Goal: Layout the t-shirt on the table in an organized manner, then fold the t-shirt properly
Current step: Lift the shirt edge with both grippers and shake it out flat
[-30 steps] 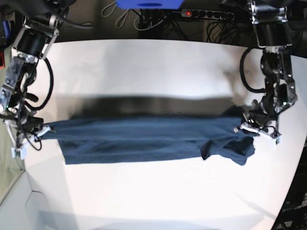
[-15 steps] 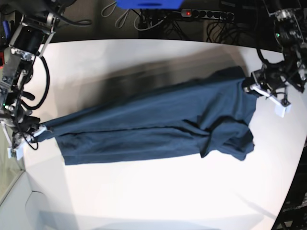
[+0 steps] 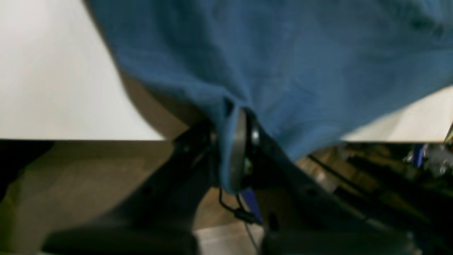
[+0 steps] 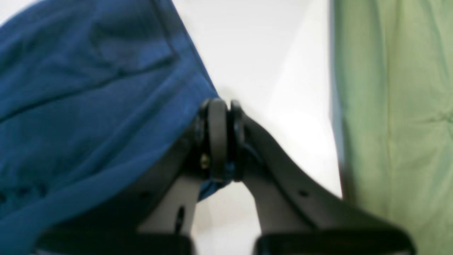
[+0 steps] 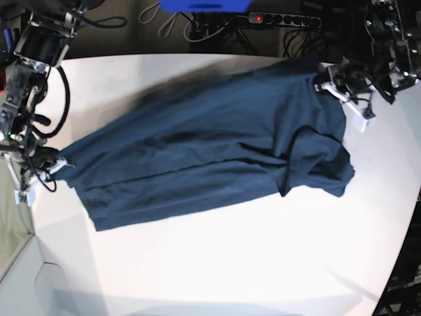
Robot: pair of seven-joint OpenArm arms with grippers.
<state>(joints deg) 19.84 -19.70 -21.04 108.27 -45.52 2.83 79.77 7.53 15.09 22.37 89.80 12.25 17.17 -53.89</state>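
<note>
At the far right of the table [image 5: 217,263], the left gripper [image 5: 327,80] is pressed together on a corner of the t-shirt [image 5: 210,155]; in the left wrist view the cloth wraps over both fingertips [image 3: 237,148] and disappears between them. At the near left edge, the right gripper [image 5: 54,168] pinches the opposite corner, its pads [image 4: 217,134] shut on a thin fold of hem.

The t-shirt is soft, light and limp. It sags between the two grips and drapes in loose folds, so it probably follows any pull without resistance and holds no shape by itself. Hold points: hems, corners and shoulder seams, where the doubled fabric gives the pads more to bite on. A single layer is likely to slip.

The garment spans the table diagonally, from near left to far right, with one sleeve bunched at the right.

The left arm reaches in from the far right with its wrist raised above the surface. The right arm hangs down at the left edge, its wrist also raised above the table.
</note>
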